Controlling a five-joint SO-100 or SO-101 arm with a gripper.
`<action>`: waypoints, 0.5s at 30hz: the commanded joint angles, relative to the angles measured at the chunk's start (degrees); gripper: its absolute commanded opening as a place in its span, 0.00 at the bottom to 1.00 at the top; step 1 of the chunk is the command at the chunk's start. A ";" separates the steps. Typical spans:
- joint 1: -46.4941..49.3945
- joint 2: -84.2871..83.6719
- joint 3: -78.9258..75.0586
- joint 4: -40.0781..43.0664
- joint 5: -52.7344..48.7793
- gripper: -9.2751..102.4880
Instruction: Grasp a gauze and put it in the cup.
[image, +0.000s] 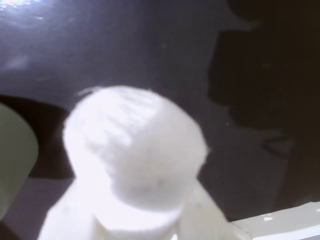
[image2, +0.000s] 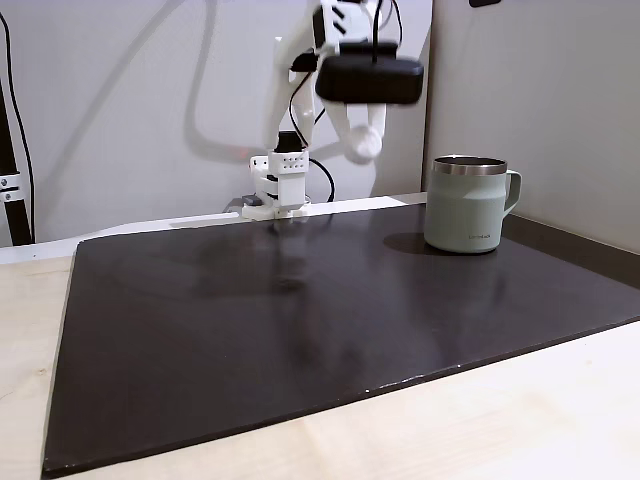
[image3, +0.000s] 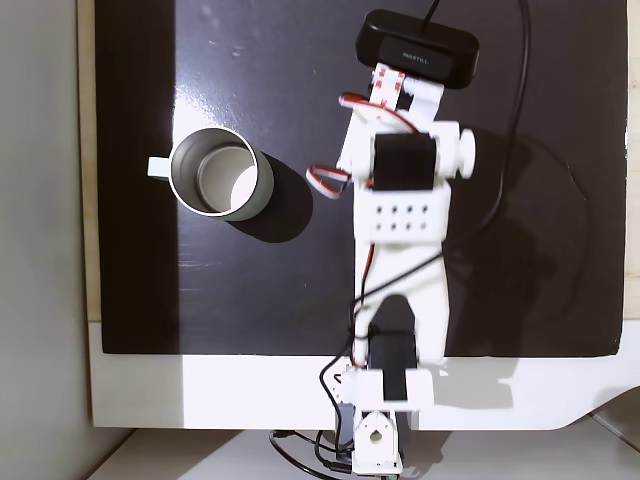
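Observation:
The gauze (image: 135, 145), a white fuzzy roll, looms close in the wrist view, clamped at its lower end between the white fingers (image: 60, 220) of my gripper (image: 137, 220). In a fixed view the gripper (image2: 363, 140) hangs high above the dark mat, shut on the gauze (image2: 362, 150), to the left of the cup (image2: 465, 205) and above its rim height. The cup is a sage-green mug with a steel rim, standing upright; from above, the cup (image3: 220, 172) looks empty, left of the arm's wrist (image3: 400, 170). A pale slice of the cup (image: 15, 155) shows at the wrist view's left edge.
A black mat (image2: 300, 320) covers most of the light wooden table (image2: 500, 420). The arm's base (image3: 385, 420) stands on a white board at the mat's edge. A black camera (image3: 420, 45) rides on the wrist. A cable (image2: 325, 180) trails behind the base.

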 joint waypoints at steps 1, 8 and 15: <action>-1.93 5.98 0.35 0.18 1.76 0.08; -8.96 8.44 0.88 0.18 10.99 0.08; -21.88 12.83 7.21 0.00 24.26 0.08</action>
